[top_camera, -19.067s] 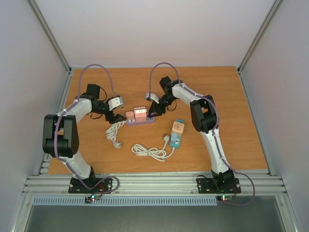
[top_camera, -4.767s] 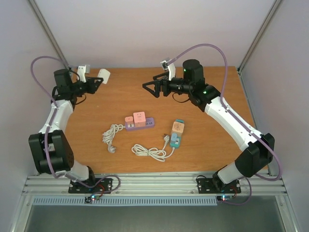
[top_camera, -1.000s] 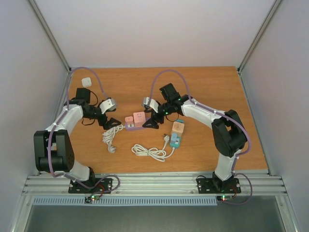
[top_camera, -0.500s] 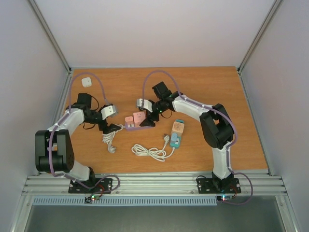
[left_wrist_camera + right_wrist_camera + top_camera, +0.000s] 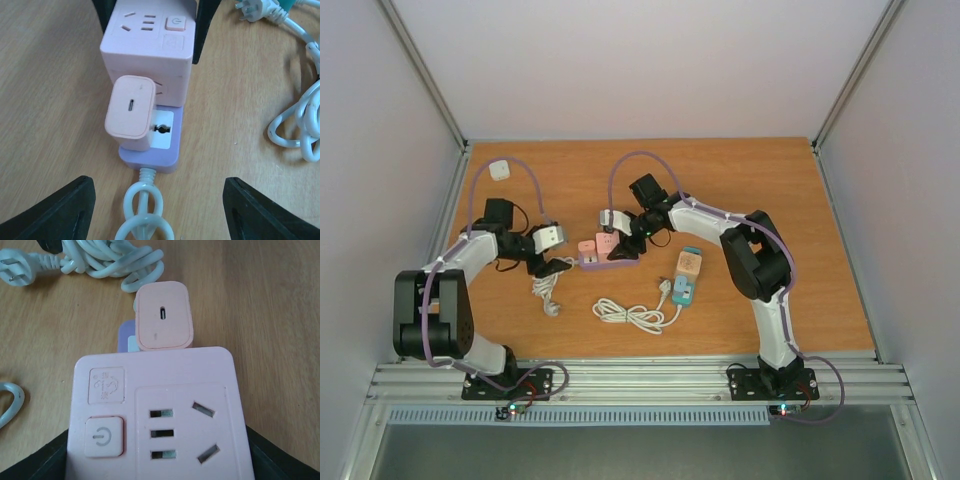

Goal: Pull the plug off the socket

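A purple power strip [image 5: 620, 260] lies mid-table with a pink cube adapter [image 5: 609, 242] and a small pink charger plug [image 5: 588, 246] plugged into it. My right gripper [image 5: 618, 246] straddles the cube adapter [image 5: 160, 410], jaws against its two sides. Its black fingers [image 5: 205, 30] show beside the cube [image 5: 147, 45] in the left wrist view. My left gripper [image 5: 560, 266] is open and empty, low over the strip's cord end, just short of the charger [image 5: 129, 112] and the strip [image 5: 150, 152]. The charger also shows in the right wrist view [image 5: 164, 315].
The strip's coiled white cord [image 5: 548, 288] lies under my left gripper. A teal power strip [image 5: 683, 291] carrying an orange cube [image 5: 689, 263] and a loose white cord [image 5: 630, 315] lie front right. A white plug [image 5: 500, 169] lies at the far left.
My right gripper has moved left over the strip and now sits around the pink cube. My left gripper has moved toward the front, closer to the strip's cord end.
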You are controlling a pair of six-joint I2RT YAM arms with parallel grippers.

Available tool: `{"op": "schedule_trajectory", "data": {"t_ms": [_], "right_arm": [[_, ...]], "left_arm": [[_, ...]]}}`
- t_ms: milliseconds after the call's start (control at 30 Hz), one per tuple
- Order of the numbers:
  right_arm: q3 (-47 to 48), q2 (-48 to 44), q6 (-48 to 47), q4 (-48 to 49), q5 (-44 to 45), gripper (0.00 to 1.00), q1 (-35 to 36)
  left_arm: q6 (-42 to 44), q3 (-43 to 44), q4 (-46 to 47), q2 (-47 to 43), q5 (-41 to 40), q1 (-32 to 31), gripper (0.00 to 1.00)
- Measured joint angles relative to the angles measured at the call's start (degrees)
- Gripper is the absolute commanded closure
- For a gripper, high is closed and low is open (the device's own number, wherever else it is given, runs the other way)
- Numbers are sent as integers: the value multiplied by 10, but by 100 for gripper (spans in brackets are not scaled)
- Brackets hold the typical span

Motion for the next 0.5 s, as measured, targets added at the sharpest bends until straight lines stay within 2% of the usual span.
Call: {"op": "schedule_trajectory", "data": {"t_ms": [167, 300, 500], "right_arm": [[-26, -9, 2, 35, -5, 56, 1], [-56, -25, 5, 61, -3, 60, 5], [-84, -39, 13, 85, -5, 64, 16]], "left_arm": [[9, -24, 33, -6, -17, -32, 34], [10, -40, 61, -10, -30, -64, 36], [7, -42, 99, -13, -36, -66, 37]]}}
